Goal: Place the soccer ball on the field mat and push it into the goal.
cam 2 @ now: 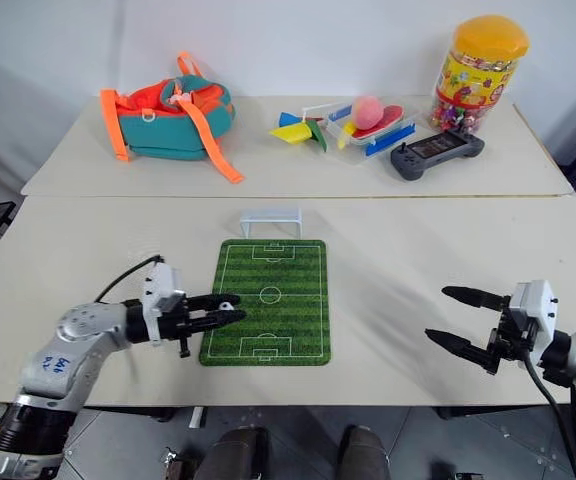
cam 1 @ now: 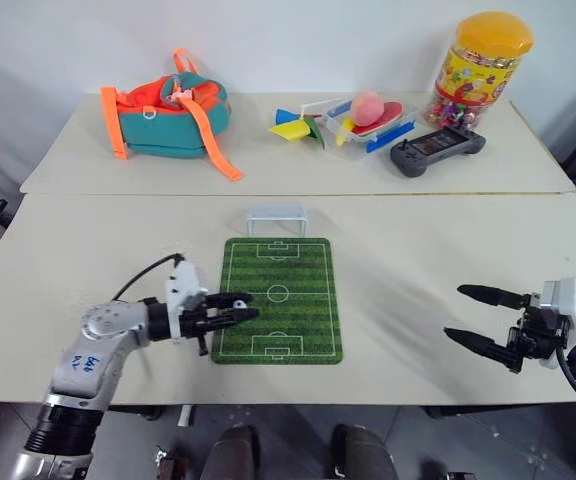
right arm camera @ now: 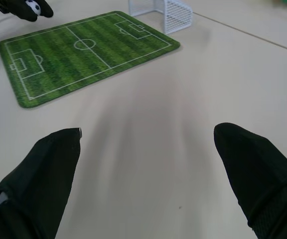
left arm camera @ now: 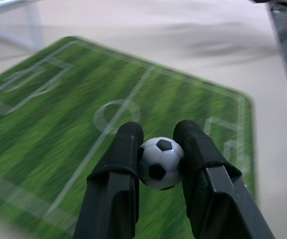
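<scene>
Your left gripper (left arm camera: 158,149) is clamped on the soccer ball (left arm camera: 159,162), held over the field mat (cam 1: 278,300) at its nine o'clock edge. The goal (cam 1: 276,214) stands at the mat's twelve o'clock end. Your right gripper (cam 1: 468,315), at three o'clock and well apart from the mat, is spread wide with nothing in it.

Goal (left arm camera: 11,20) cut off; field mat (left arm camera: 59,124) blurred.

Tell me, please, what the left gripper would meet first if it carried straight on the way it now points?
Most likely the field mat: the left gripper, shut on the soccer ball, points slightly downward across it, though its height above the mat is unclear.
</scene>
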Controlling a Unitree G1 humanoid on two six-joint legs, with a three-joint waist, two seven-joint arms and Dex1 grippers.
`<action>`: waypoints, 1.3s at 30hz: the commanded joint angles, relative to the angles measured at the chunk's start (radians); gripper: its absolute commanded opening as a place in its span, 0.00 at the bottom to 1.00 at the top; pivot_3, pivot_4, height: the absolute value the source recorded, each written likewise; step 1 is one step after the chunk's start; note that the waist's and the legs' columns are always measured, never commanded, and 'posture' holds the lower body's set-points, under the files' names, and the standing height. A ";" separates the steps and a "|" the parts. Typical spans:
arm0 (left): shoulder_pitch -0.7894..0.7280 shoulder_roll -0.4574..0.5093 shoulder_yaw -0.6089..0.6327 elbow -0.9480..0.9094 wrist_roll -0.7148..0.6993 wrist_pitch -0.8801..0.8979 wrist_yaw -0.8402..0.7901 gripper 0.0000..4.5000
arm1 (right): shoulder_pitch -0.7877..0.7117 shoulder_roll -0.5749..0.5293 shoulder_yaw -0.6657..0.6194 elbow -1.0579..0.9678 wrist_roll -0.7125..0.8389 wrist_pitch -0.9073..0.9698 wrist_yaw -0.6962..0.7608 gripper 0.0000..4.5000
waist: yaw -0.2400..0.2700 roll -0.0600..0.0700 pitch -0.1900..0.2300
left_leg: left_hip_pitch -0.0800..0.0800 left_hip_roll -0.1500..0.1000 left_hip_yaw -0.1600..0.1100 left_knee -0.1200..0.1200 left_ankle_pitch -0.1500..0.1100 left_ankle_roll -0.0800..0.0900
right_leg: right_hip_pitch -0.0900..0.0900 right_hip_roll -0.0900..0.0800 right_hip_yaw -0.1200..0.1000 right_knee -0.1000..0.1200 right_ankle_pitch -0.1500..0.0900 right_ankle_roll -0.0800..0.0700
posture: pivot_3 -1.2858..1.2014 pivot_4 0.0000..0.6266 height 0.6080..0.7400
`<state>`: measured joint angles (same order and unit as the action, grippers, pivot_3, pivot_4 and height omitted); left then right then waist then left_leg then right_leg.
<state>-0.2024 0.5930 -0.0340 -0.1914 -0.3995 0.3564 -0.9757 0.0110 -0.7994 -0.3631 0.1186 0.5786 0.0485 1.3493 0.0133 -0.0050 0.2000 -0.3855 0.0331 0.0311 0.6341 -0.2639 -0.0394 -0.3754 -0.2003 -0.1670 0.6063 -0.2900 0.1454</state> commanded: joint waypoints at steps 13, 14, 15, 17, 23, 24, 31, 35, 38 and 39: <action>0.045 0.005 -0.179 -0.057 0.141 -0.054 0.012 0.19 | 0.110 -0.023 -0.033 -0.128 0.059 0.027 0.098 1.00 | 0.012 0.000 0.000 | 0.000 0.000 0.004 0.003 -0.003 0.004 | -0.001 0.001 0.005 -0.003 0.001 0.001 | 0.52 0.24 1.00; 0.045 0.008 -0.183 -0.049 0.147 -0.063 0.009 0.19 | 0.114 -0.020 -0.034 -0.132 0.058 0.027 0.090 1.00 | 0.012 0.000 0.000 | 0.000 0.000 0.004 0.003 -0.003 0.004 | -0.001 0.001 0.005 -0.003 0.001 0.001 | 0.52 0.24 1.00; 0.046 0.009 -0.185 -0.043 0.151 -0.070 0.008 0.19 | 0.117 -0.019 -0.035 -0.136 0.057 0.028 0.086 1.00 | 0.012 0.000 0.000 | 0.000 0.000 0.004 0.003 -0.003 0.004 | -0.001 0.001 0.005 -0.003 0.001 0.001 | 0.52 0.24 1.00; 0.039 0.004 -0.194 -0.026 0.158 -0.087 0.003 0.19 | 0.128 -0.021 -0.037 -0.141 0.051 0.030 0.073 1.00 | 0.013 0.000 0.000 | 0.000 0.000 0.004 0.003 -0.004 0.004 | -0.001 0.001 0.005 -0.003 0.001 0.001 | 0.52 0.24 1.00; 0.015 -0.012 -0.219 0.009 0.176 -0.132 -0.017 0.19 | 0.144 -0.025 -0.044 -0.149 0.047 0.028 0.046 1.00 | 0.013 0.000 0.000 | 0.000 0.000 0.004 0.003 -0.004 0.005 | -0.001 0.001 0.005 -0.004 0.002 0.001 | 0.52 0.24 1.00; 0.014 -0.011 -0.223 0.011 0.179 -0.138 -0.022 0.19 | 0.146 -0.026 -0.046 -0.149 0.046 0.028 0.042 1.00 | 0.014 0.000 0.000 | 0.000 0.000 0.005 0.004 -0.004 0.005 | -0.001 0.001 0.005 -0.004 0.002 0.002 | 0.52 0.24 1.00; 0.002 -0.013 -0.236 0.049 0.206 -0.185 -0.029 0.19 | 0.151 -0.031 -0.050 -0.147 0.038 0.025 0.022 1.00 | 0.015 0.000 0.000 | 0.000 0.000 0.005 0.004 -0.005 0.005 | -0.001 0.000 0.006 -0.004 0.002 0.002 | 0.52 0.24 1.00; -0.006 -0.016 -0.235 0.063 0.209 -0.199 -0.029 0.19 | 0.149 -0.031 -0.048 -0.144 0.034 0.025 0.012 1.00 | 0.015 0.000 0.000 | 0.000 0.000 0.005 0.006 -0.005 0.006 | 0.000 0.000 0.006 -0.004 0.002 0.002 | 0.52 0.24 1.00; -0.008 -0.014 -0.235 0.066 0.210 -0.208 -0.034 0.41 | 0.142 -0.031 -0.046 -0.137 0.027 0.022 0.006 1.00 | 0.015 0.000 0.000 | -0.001 0.000 0.005 0.010 -0.006 0.006 | 0.000 0.000 0.007 -0.003 0.002 0.002 | 0.52 0.24 1.00; -0.008 -0.015 -0.233 0.069 0.209 -0.213 -0.034 0.47 | 0.139 -0.031 -0.045 -0.136 0.025 0.024 0.002 1.00 | 0.015 0.000 0.000 | -0.002 0.000 0.005 0.011 -0.007 0.006 | 0.000 0.000 0.007 -0.003 0.002 0.003 | 0.52 0.24 1.00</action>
<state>-0.2128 0.5822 -0.2565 -0.1394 -0.2080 0.1498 -1.0090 0.1566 -0.8171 -0.3707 -0.0040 0.5982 0.0791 1.3570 0.0284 -0.0049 0.1999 -0.3875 0.0332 0.0363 0.6465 -0.2714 -0.0324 -0.3755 -0.1999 -0.1598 0.6031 -0.2873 0.1483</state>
